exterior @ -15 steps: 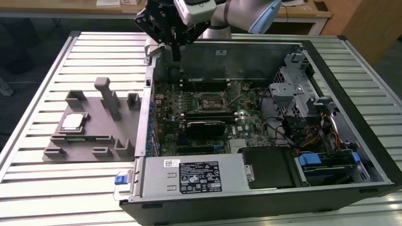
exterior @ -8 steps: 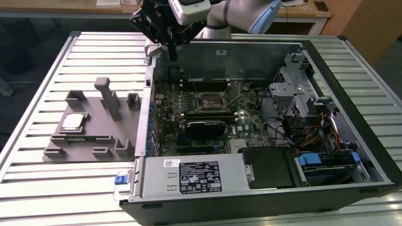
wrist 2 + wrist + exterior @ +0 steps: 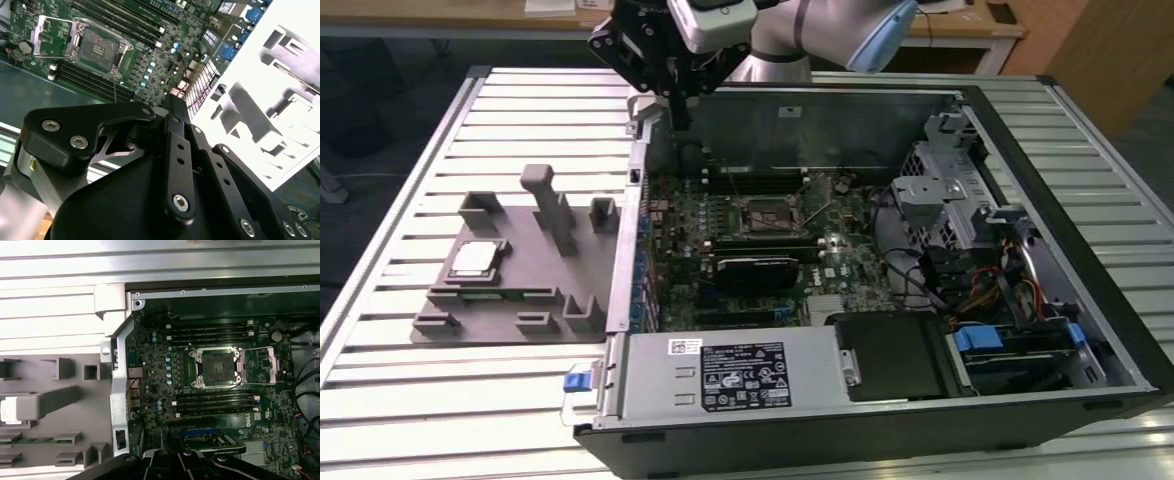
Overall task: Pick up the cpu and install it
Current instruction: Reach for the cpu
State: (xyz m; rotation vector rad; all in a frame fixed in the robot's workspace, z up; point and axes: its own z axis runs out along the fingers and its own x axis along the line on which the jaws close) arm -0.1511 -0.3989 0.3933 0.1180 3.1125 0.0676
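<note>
The cpu (image 3: 474, 259), a small silver square chip, lies in a pocket of the grey fixture tray (image 3: 520, 300) at the exterior view's left, outside the computer case. In the first wrist view the cpu (image 3: 6, 411) is partly hidden behind a tray post. The motherboard socket (image 3: 767, 215) stands uncovered inside the case, seen in both wrist views (image 3: 217, 367) (image 3: 97, 47). My gripper (image 3: 680, 112) hangs above the case's back left corner, well away from the cpu, its fingers drawn together to a point with nothing between them.
The open computer case (image 3: 1067, 120) lies on a slatted metal table (image 3: 400, 400). Its wall stands between the tray and the motherboard (image 3: 841, 260). Upright posts (image 3: 547, 205) rise from the tray near the cpu. A power supply (image 3: 734, 375) and drive bays (image 3: 1014, 340) sit along the case front.
</note>
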